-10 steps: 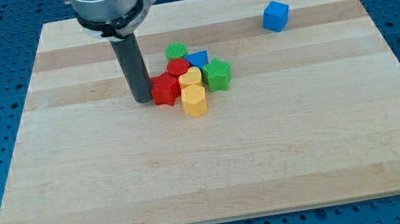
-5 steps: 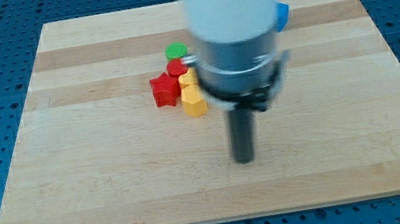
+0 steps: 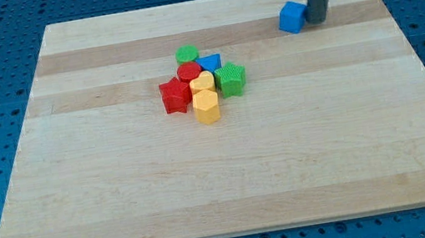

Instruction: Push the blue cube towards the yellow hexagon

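Note:
The blue cube (image 3: 292, 17) sits near the view's top right of the wooden board. My tip (image 3: 318, 20) stands right beside it on its right, touching or nearly touching. The yellow hexagon (image 3: 206, 107) lies at the bottom of a cluster of blocks in the middle of the board, well to the left of and below the cube.
The cluster also holds a red star-like block (image 3: 175, 95), a red block (image 3: 189, 73), a yellow heart-like block (image 3: 203, 82), a green cylinder (image 3: 187, 54), a small blue block (image 3: 211, 62) and a green block (image 3: 231, 79). The wooden board (image 3: 122, 191) rests on a blue perforated table.
My rod moved from the red star's left, swung over the lower middle of the board, and now stands at the blue cube's right side. The blocks have not moved.

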Tool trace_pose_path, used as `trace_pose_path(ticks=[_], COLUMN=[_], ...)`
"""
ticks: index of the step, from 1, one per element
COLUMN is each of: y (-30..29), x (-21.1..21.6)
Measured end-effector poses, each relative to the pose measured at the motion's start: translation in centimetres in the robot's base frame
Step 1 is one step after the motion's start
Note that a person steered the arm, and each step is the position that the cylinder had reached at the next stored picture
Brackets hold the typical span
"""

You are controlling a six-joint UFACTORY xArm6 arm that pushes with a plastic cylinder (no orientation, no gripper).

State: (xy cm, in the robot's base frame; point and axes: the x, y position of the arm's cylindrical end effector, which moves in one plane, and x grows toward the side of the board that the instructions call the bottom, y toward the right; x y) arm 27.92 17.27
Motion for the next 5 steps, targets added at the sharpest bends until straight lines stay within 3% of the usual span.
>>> trace_pose_path(ticks=[3, 5], y=[-1.0, -2.0], x=[-2.0, -0.9])
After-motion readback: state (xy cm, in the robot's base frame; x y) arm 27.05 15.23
